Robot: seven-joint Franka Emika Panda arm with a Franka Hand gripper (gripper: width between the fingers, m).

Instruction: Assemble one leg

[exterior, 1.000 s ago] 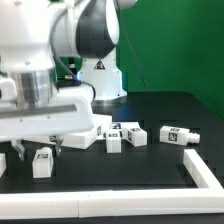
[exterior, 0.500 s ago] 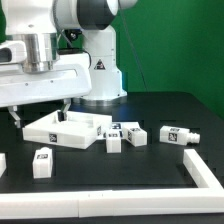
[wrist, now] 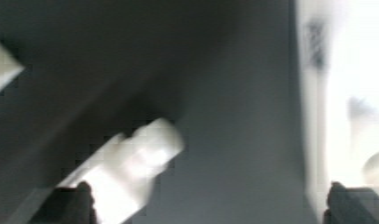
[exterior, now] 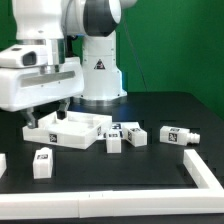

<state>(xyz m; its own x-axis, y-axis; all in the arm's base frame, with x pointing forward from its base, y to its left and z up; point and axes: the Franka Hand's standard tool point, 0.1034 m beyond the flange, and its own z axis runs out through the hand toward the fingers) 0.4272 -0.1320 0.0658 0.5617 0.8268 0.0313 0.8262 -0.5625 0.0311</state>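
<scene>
The tool (exterior: 48,112) was held open and empty just above the panel (exterior: 72,130). No leg was seen fitted. The nearest leg (exterior: 42,162) lay loose on the bench (exterior: 150,168), near the tool but untouched, so grasping and insertion were judged outstanding.

White tagged leg (exterior: 42,163), lying on its side, ungrasped

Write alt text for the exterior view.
A white Franka arm holds its gripper, fingers apart and empty, above a flat white square panel on a black table. Small tagged white legs lie nearby: one leg in front of the panel, two beside it, one further toward the exterior view's right.
</scene>
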